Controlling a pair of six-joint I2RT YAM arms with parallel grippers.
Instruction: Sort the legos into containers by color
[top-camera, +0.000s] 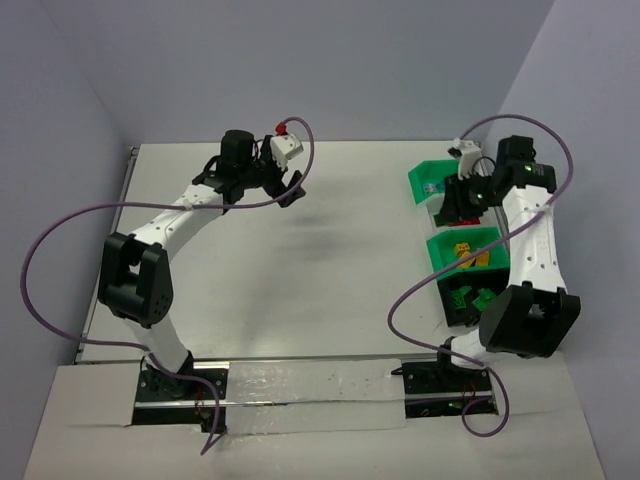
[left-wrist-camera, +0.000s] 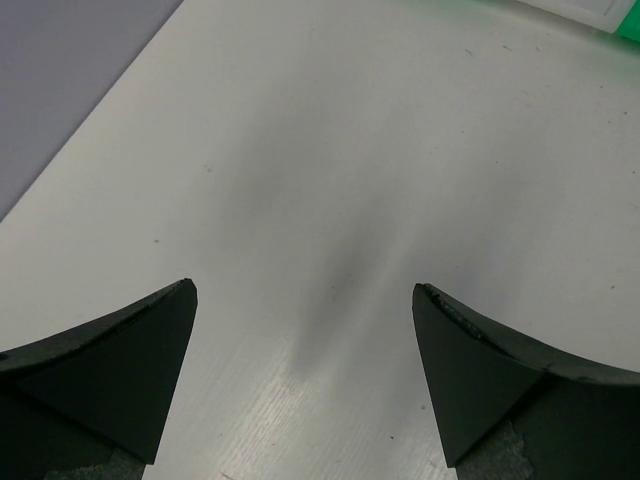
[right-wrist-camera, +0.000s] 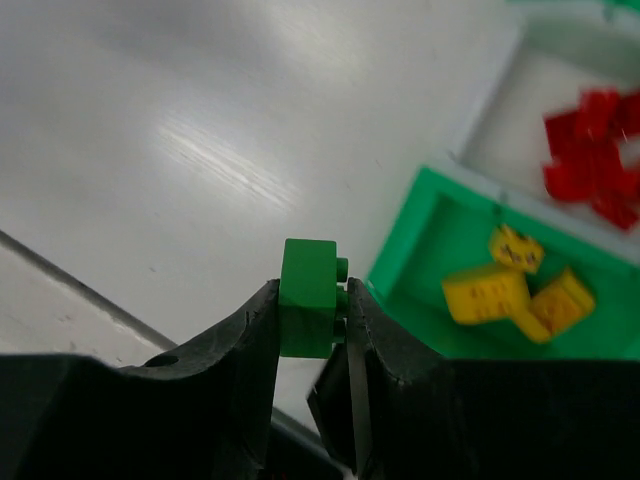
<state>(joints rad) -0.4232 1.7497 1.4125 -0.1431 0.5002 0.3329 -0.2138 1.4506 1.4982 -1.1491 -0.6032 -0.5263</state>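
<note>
Right hand (right-wrist-camera: 313, 300) is clamped on one green brick (right-wrist-camera: 305, 270), whose top stands proud of the tips. The hand hangs over bare worktop (right-wrist-camera: 200, 120), and the bin (right-wrist-camera: 400, 240) of yellow bricks (right-wrist-camera: 485, 295) is just to its right. Risk: if you release here, the brick lands outside or among the yellow. Right arm folded, wrist pitched down. Left hand (left-wrist-camera: 304, 288) spread wide, holding nothing.
</note>
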